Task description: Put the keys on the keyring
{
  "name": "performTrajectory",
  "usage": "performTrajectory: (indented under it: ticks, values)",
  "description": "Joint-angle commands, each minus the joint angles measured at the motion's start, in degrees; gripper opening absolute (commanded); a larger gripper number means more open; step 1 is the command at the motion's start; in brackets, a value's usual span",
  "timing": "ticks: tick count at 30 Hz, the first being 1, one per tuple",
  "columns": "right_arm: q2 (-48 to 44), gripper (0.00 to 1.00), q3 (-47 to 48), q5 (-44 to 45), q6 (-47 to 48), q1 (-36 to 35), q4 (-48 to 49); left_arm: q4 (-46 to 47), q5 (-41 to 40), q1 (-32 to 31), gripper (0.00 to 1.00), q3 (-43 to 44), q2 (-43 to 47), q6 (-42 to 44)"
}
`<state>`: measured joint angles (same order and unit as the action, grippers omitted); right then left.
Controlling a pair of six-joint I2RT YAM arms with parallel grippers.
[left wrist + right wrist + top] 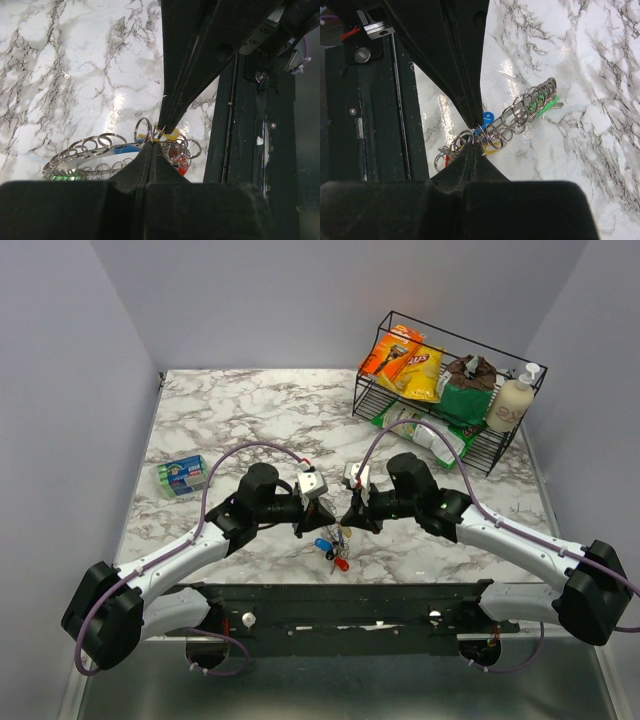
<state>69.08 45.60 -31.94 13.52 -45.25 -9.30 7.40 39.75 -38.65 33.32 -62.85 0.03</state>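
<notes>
The keyring (85,150) is a silvery loop strung with many small rings, held just above the marble at the near middle of the table (250,410). Keys hang on it: a blue one (487,117), green (547,106), yellow (172,134) and red (182,167). From above, the bunch (333,545) sits under the two gripper tips. My left gripper (150,145) and right gripper (475,148) meet tip to tip, both shut, each pinching the ring wire at the same spot. In the top view the left gripper (328,523) and right gripper (344,523) almost touch.
A black wire basket (500,455) at the back right holds snack bags (420,368) and a soap bottle (512,402). A green-and-blue pack (182,476) lies at the left. The dark mounting rail (340,605) runs along the near edge, close in front of the bunch.
</notes>
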Motion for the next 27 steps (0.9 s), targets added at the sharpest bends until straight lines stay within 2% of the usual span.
performTrajectory:
  ticks: [1, 27]
  values:
    - [-1.2, 0.01, 1.6, 1.5, -0.5, 0.3, -0.4, 0.8, 1.6, -0.2, 0.0, 0.3, 1.4, 0.5]
    - [1.5, 0.01, 2.2, 4.4, -1.8, 0.3, 0.1, 0.7, 1.7, -0.8, 0.0, -0.2, 3.2, 0.5]
